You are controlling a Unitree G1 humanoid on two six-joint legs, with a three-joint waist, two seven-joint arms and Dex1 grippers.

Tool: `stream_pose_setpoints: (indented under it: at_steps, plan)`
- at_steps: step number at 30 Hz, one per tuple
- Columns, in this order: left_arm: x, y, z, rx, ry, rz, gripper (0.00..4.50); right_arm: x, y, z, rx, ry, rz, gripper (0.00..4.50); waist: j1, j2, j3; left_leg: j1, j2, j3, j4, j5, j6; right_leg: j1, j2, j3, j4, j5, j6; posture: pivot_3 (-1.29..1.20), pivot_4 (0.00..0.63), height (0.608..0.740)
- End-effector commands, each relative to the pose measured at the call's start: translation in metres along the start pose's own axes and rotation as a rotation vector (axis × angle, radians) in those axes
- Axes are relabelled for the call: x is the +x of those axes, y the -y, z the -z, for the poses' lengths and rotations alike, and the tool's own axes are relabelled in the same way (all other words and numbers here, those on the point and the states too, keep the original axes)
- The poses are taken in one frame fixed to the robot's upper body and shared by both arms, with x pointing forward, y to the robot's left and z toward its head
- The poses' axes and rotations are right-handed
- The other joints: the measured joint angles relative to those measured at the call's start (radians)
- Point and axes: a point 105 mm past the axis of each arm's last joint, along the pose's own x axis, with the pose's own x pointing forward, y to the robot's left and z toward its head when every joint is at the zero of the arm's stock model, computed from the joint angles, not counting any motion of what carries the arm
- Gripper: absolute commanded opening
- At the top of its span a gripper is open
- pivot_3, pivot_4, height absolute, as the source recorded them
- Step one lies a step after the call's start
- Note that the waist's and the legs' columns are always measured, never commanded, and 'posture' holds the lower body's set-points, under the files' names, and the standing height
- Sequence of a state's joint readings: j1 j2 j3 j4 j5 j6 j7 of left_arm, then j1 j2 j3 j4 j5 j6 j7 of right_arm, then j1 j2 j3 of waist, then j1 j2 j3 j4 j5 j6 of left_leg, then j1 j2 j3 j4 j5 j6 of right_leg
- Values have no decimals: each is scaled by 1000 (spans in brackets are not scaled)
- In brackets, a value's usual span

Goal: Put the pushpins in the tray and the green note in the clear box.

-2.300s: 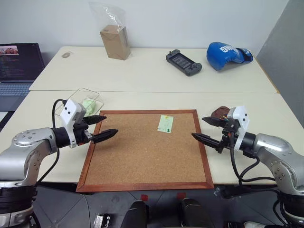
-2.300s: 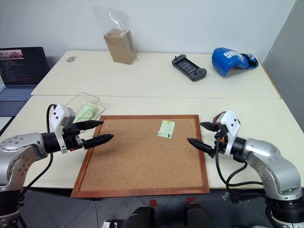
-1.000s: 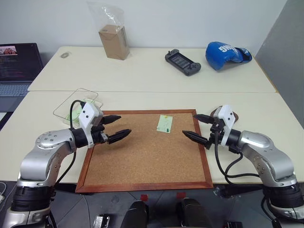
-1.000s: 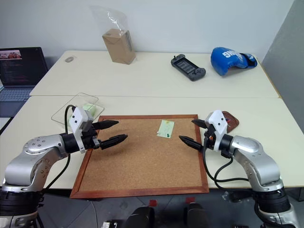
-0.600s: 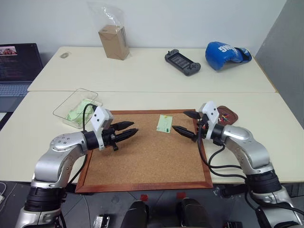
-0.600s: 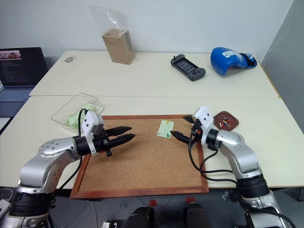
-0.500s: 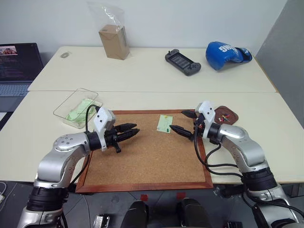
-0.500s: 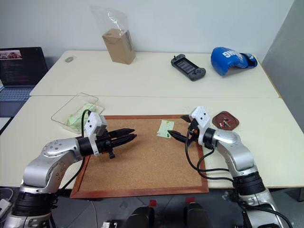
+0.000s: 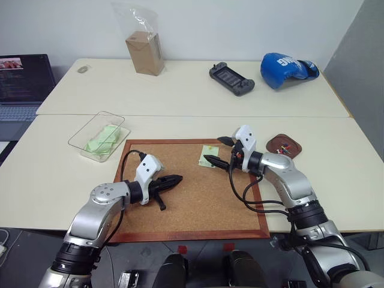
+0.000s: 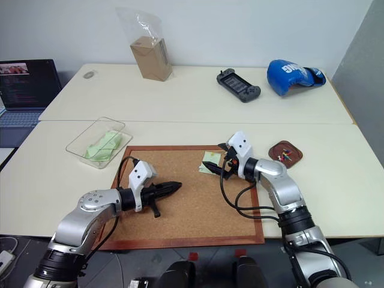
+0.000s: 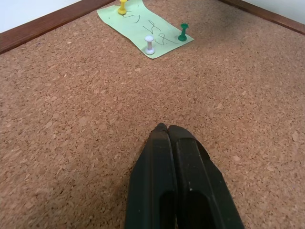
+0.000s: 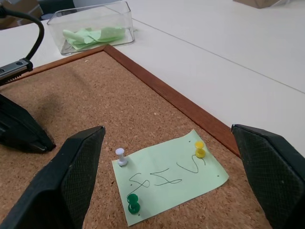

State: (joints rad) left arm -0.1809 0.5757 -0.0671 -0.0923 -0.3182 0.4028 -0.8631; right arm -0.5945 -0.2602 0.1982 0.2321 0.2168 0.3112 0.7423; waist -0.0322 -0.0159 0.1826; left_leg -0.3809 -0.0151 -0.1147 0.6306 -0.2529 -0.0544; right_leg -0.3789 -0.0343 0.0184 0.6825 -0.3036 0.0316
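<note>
The green note is seen pinned flat near the far edge of the corkboard, held by three pushpins — a yellow one, a white one and a green one. The right gripper is poised just to the right of the note, its fingers spread wide on either side of it as seen from the right wrist; nothing is held. The left gripper is set low over the cork on the left part of the board, its two fingers pressed together and empty, well apart from the note. The tray lies on the table to the right of the board with several pins already in it, and the clear box stands to the far left of the board, holding a heap of pale green papers. The step in hand is judged to be the first pin's removal. A narrow pinch on one small pin head is called for next — then a straight pull upward, with the note likely needing to be held down so that it is not torn.
</note>
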Motion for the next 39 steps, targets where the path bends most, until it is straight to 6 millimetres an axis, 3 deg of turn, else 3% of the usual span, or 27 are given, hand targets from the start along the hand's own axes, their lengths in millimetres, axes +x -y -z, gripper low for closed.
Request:
stream_pose_setpoints:
  at_steps: [1, 9, 12, 24, 31, 39]
  plan:
    - [5, -1, 10, -19, -20, -2, 35, 11, 6, -12, -32, 35, 15, 4500, 1, 0, 0, 0, 0, 0, 0, 0, 0, 0, 0, 0, 0, 0, 0, 0, 150, 740]
    - [6, 0, 9, -13, -12, 13, 35, 26, 16, -7, -30, 18, 37, 4500, 1, 1, -1, 1, -2, 0, 1, 1, 1, 1, 0, 0, 0, 1, 2, 0, 150, 740]
    - [6, 0, 8, -13, -10, 15, 0, 28, 21, -3, -42, -3, 51, 4078, 1, 1, -1, 1, -3, -1, 1, 1, 1, 1, -1, 0, 1, 1, 2, 0, 150, 740]
    - [3, -9, 5, 14, -16, 6, 0, 32, 26, 7, -83, -51, 68, 1567, -1, 1, -1, 1, -5, -1, 1, 1, 1, 1, -1, 0, 1, 1, 2, 0, 150, 740]
    - [6, -4, 6, 15, -15, 21, 0, 32, 30, 4, -95, -37, 79, 123, -2, 1, -1, 1, -5, -1, 1, 1, 1, 1, -1, 1, 1, 1, 2, 0, 150, 740]
    - [4, -3, 8, 9, -22, 17, 0, 28, 24, -1, -117, 9, 55, 59, -2, 1, -1, 1, -5, -1, 1, 1, 1, 1, -1, 1, 1, 1, 2, 0, 150, 740]
